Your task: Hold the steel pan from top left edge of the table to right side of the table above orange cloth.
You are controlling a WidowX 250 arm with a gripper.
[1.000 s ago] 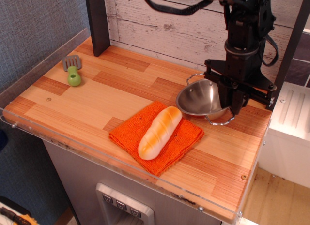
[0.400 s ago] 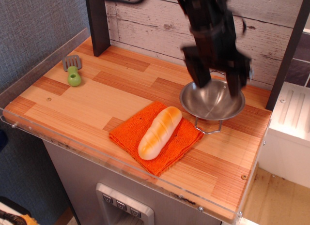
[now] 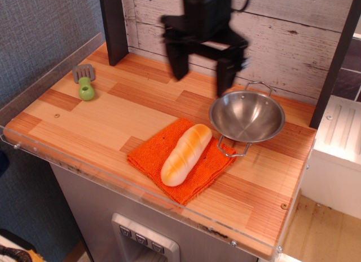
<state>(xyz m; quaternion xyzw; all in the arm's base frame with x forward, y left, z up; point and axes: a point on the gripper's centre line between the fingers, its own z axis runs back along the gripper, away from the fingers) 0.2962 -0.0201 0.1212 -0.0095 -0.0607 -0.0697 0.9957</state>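
The pan [image 3: 247, 116] sits upright on the bench [image 3: 113, 124], on the right side toward the back, just past the far right corner of the orange cloth [image 3: 183, 160]. Its near wire handle reaches over the edge of the cloth, and its far handle points toward the whitewashed plank wall behind. The bowl of the pan is shiny and nothing lies in it.

The pincer [image 3: 202, 62] hangs in the air above the back of the bench, to the left of the pan and clear of it. Its two dark fingers [image 3: 177, 59] are spread wide, and they grip nothing. The arm is slightly blurred.

A bread loaf [image 3: 186, 154] lies slantwise across the orange cloth, one end toward the pan and the other toward the front edge of the bench. It comes near the pan's rim, but whether they touch cannot be told.

Well apart from all this, near the back left corner of the bench, lies a small green-handled spatula [image 3: 85, 81] with a grey blade. A dark upright post [image 3: 114, 25] stands at the back left, and clear edging runs along the front and right sides of the bench.
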